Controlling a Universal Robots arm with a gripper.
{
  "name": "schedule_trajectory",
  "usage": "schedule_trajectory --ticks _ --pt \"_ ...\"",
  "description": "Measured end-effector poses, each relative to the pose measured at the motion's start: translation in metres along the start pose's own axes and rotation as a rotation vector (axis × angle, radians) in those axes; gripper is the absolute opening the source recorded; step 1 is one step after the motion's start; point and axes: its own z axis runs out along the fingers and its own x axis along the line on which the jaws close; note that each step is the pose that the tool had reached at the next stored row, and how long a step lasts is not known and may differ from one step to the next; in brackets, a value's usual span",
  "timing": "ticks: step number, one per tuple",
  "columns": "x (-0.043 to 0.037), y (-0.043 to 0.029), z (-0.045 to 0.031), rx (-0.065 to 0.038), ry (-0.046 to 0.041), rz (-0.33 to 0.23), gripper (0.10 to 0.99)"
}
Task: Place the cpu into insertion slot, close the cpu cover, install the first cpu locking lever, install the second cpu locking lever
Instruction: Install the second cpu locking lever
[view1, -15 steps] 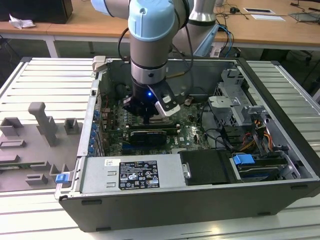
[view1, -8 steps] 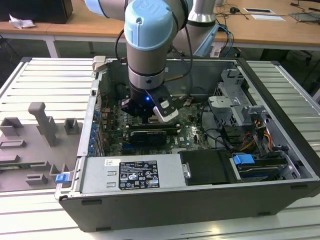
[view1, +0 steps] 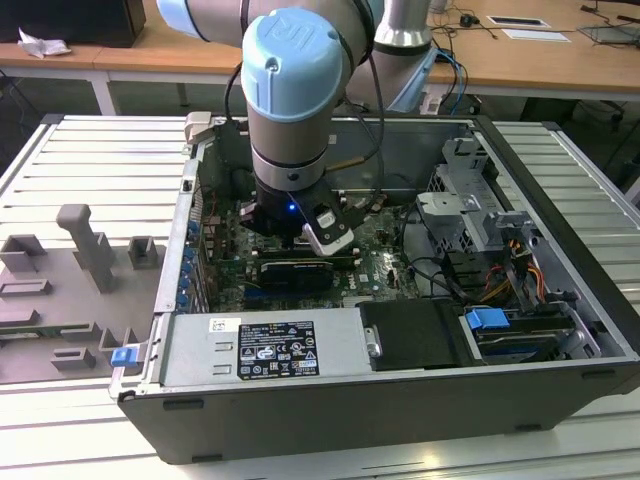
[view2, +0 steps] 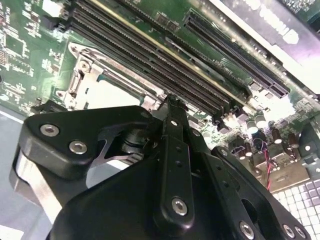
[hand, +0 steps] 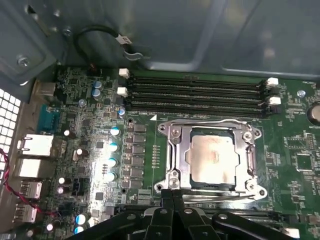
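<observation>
In the first wrist view the cpu (hand: 212, 157) lies flat in the insertion slot (hand: 212, 186), its pale metal top showing through the window of the cpu cover (hand: 175, 150), which is folded down over it. A thin metal lever (hand: 200, 121) runs along the cover's side by the long black slots. Another lever (hand: 225, 198) runs along the opposite side. My gripper (hand: 173, 192) is shut, fingertips pressed together at the socket corner beside that second lever's end. The second wrist view has the gripper (view2: 171, 102) over the edge of the cover (view2: 92, 75). The exterior view puts the gripper (view1: 300, 235) deep inside the computer case.
Several long black memory slots (hand: 195, 95) run beside the socket. Capacitors (hand: 114, 147) and rear ports (hand: 35, 145) stand on another side. A grey case wall (hand: 200, 35) rises behind. In the exterior view, a power supply (view1: 275, 345) and drive cage (view1: 470, 200) flank the board.
</observation>
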Motion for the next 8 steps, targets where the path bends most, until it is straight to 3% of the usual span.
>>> schedule_trajectory --ticks 5,8 --pt "0.0021 -0.0025 0.0082 -0.008 -0.0013 0.000 0.106" --pt "0.0035 -0.0034 0.0120 -0.024 -0.0031 0.000 0.106"
